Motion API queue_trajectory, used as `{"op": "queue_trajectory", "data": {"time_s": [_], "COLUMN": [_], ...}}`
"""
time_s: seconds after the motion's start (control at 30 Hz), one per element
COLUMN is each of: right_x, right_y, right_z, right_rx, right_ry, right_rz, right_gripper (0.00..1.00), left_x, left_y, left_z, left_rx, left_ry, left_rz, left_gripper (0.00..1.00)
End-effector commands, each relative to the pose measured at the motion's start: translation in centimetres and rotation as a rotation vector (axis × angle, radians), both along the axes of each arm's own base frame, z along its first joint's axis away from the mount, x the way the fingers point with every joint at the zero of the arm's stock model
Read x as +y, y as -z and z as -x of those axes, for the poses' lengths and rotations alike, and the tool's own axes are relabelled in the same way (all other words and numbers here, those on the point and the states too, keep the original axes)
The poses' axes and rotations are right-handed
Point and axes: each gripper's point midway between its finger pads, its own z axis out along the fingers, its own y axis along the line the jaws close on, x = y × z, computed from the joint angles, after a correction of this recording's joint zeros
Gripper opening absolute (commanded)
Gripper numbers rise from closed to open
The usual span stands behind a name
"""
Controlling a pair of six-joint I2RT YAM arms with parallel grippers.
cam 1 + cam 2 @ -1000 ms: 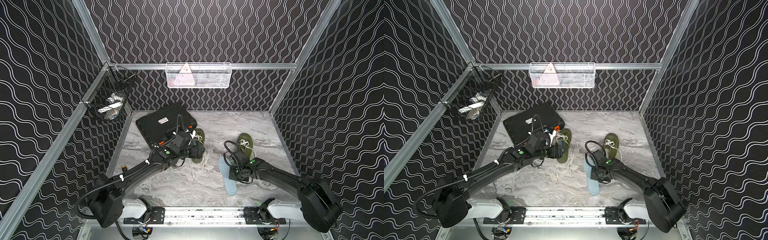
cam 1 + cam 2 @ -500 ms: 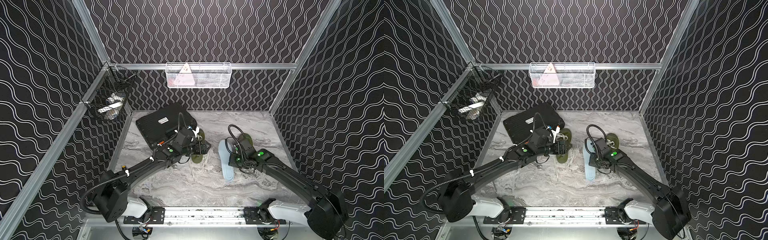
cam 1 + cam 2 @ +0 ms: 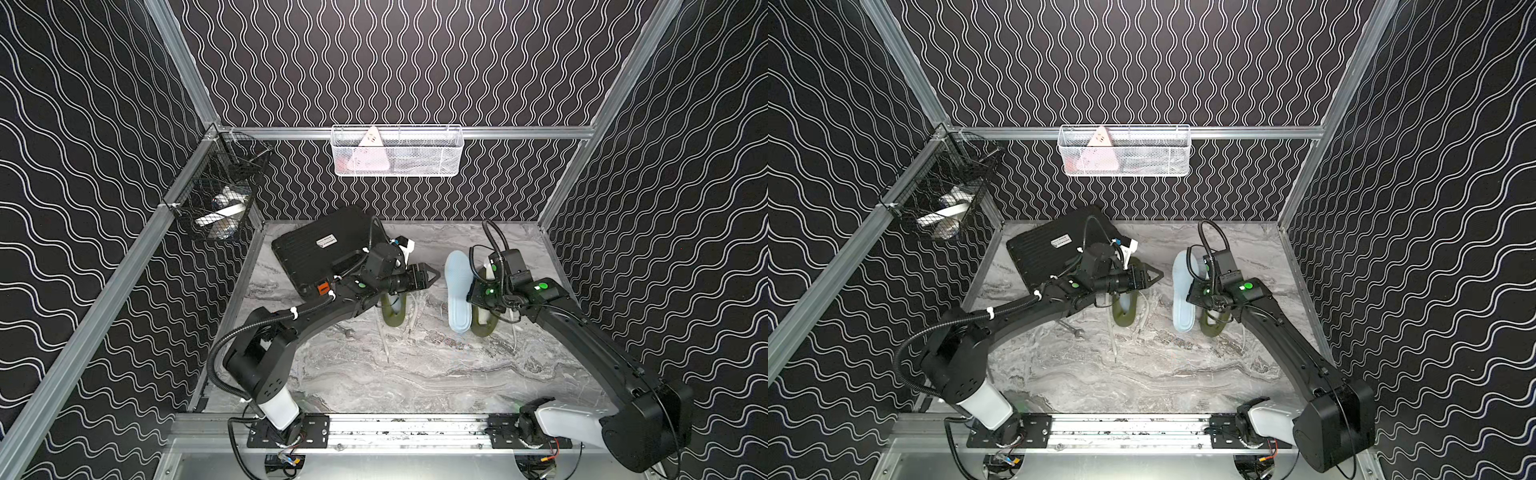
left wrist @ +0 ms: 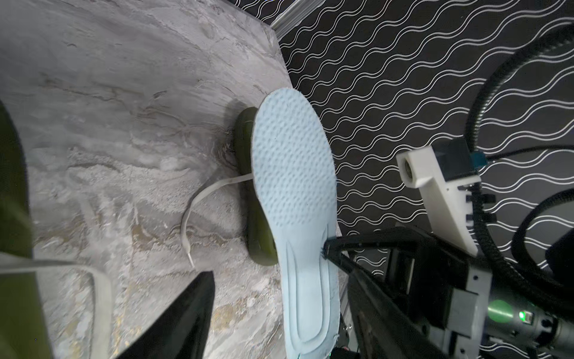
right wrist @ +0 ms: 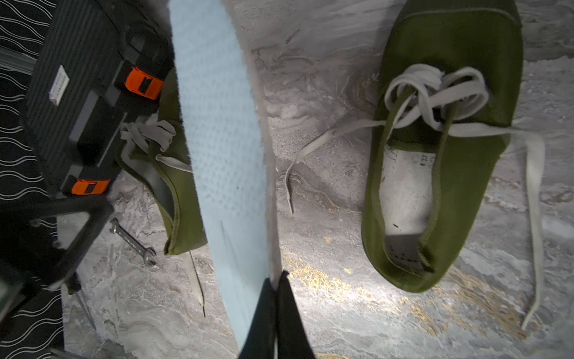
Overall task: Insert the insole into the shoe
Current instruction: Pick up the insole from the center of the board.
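The pale blue insole is held on a slant. The right gripper pinches one long edge near the heel, jaws closed tight on it. Beside and below those jaws lies the green shoe, laces loose and its opening facing up. The insole is alongside it, not inside. Facing the insole's broad side, the left gripper points at it with jaws apart and nothing between them, tips near the insole. A second shoe lies beneath those jaws, a black case behind them, and a small wrench on the marble table.
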Motion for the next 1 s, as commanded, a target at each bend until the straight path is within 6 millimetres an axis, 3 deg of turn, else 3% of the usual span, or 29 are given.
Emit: {"op": "queue_trajectory", "data": {"time_s": [0.0, 0.1, 0.13, 0.37, 0.43, 0.63, 0.83, 0.97], "right_x": [1.2, 1.5, 1.8, 2.0, 1.4, 2.1, 2.8, 2.6], "right_y": [-1.2, -0.6, -1.8, -1.7, -1.5, -1.4, -1.3, -0.2], "right_z": [-1.0, -1.1, -1.8, -2.3, -2.5, -2.4, -2.2, -2.4], "right_rx": [-0.030, 0.003, -0.025, -0.021, -0.016, 0.002, -0.010, 0.006], "right_ry": [-0.070, -0.097, -0.107, -0.145, -0.125, -0.184, -0.248, -0.261], "right_rz": [-0.055, -0.077, -0.095, -0.121, -0.108, -0.175, -0.211, -0.181], "right_gripper": [0.00, 0.00, 0.00, 0.00, 0.00, 0.00, 0.00, 0.00], "left_x": [-1.7, -2.7, -2.9, -3.8, -3.6, -3.6, -4.3, -4.5], "left_y": [-1.8, -1.4, -1.3, 0.3, 0.7, 1.3, 1.3, 0.4], "left_z": [-1.1, -2.1, -2.5, -4.1, -4.5, -5.1, -5.5, -5.5], "left_rx": [-0.029, -0.026, -0.024, 0.001, -0.003, 0.007, -0.004, -0.025], "left_ry": [0.047, 0.063, 0.064, 0.056, 0.043, 0.023, 0.037, 0.050], "left_rz": [0.082, 0.088, 0.088, 0.069, 0.041, 0.049, 0.097, 0.119], "left_gripper": [0.66, 0.63, 0.62, 0.60, 0.60, 0.61, 0.46, 0.18]}}
